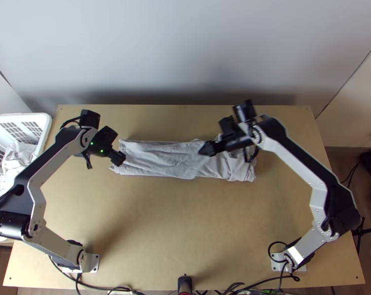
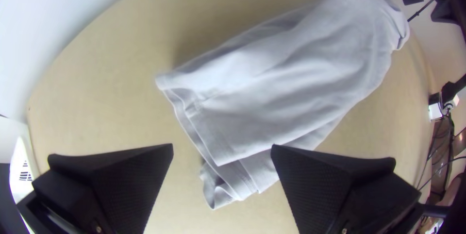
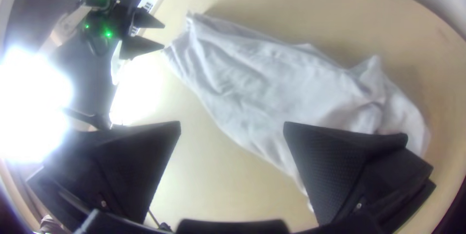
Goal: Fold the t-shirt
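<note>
Along the far half of the wooden table (image 1: pixel 161 221), the grey-white t-shirt (image 1: pixel 166 157) lies folded into a long, narrow strip running from side to side. Its left end shows stacked hems (image 2: pixel 206 142) in the left wrist view, with a lower layer (image 2: pixel 250 171) sticking out from under the upper one. Soft wrinkles run down its length, and the right end is rumpled, with a small peak (image 3: pixel 373 71) of cloth pushed up

Above the strip's left end hangs the left gripper (image 1: pixel 119 146), its two broad black fingers spread well apart. Over the right part of the strip is the right gripper (image 1: pixel 214 137), its fingers likewise spread wide, the cloth passing beneath them

At the left side of the table stands a white plastic basket (image 1: pixel 44 116) with slotted walls, and pale cloth (image 1: pixel 11 160) lies heaped inside it. Dark cables (image 1: pixel 99 287) trail along the near edge, between the two arms' bases. Beyond the far edge rises a plain pale wall (image 1: pixel 185 49)
</note>
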Robot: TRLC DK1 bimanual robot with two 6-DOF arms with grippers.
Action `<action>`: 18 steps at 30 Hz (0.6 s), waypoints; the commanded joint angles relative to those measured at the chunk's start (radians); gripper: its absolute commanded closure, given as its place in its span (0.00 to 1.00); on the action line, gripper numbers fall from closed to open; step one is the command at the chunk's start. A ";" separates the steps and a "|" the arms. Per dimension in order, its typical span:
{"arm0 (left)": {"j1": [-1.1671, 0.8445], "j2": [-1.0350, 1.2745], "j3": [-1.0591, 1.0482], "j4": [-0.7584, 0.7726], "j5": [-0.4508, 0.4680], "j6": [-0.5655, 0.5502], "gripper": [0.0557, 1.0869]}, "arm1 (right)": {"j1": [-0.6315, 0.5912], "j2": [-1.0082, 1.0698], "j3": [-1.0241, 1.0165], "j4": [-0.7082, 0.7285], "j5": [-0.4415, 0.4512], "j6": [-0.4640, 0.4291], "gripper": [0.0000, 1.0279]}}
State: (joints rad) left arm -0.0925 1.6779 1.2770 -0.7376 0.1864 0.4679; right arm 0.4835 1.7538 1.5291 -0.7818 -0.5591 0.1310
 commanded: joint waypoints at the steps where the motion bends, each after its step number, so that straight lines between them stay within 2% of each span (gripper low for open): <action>1: 0.005 -0.044 -0.053 -0.029 0.004 -0.021 0.05 | 0.119 0.062 0.036 -0.034 -0.096 0.027 0.04; 11: 0.137 -0.010 -0.128 0.000 0.005 -0.031 0.05 | 0.175 0.174 0.072 0.050 -0.085 -0.028 0.04; 18: 0.217 0.029 -0.125 0.003 0.171 -0.045 0.05 | 0.196 0.220 0.069 0.118 -0.071 -0.067 0.04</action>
State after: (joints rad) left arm 0.0555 1.6783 1.1622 -0.7418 0.2527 0.4320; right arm 0.6540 1.9266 1.5959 -0.7158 -0.6380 0.0959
